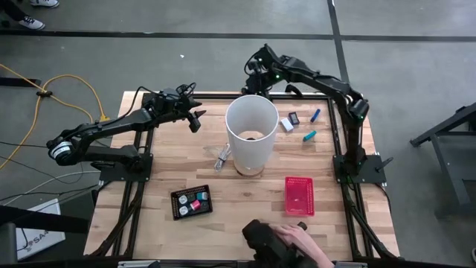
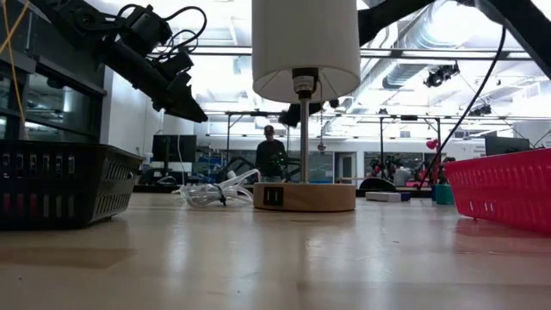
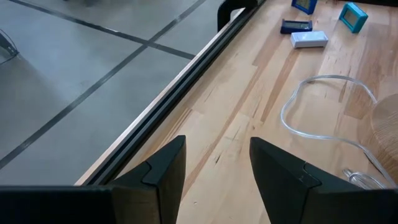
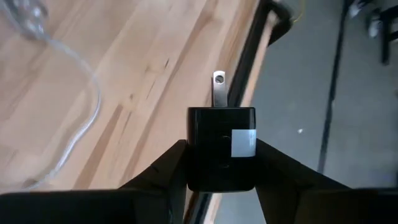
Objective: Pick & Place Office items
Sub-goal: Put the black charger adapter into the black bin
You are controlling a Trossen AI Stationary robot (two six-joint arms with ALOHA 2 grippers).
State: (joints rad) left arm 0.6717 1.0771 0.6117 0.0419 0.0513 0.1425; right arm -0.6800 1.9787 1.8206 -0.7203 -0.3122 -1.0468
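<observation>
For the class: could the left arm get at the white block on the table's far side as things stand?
Probably yes: the left gripper is open and empty, and bare wood runs from it to the white block. The lamp stands beside that path, not across it.

My left gripper point(image 1: 196, 119) is hanging above the table's far left part, its two dark fingers point(image 3: 163, 167) standing apart with nothing between them. My right gripper point(image 4: 221, 163) is reaching over the far edge behind the middle, its fingers pinching a small black plug block with a metal prong point(image 4: 221, 148).
</observation>
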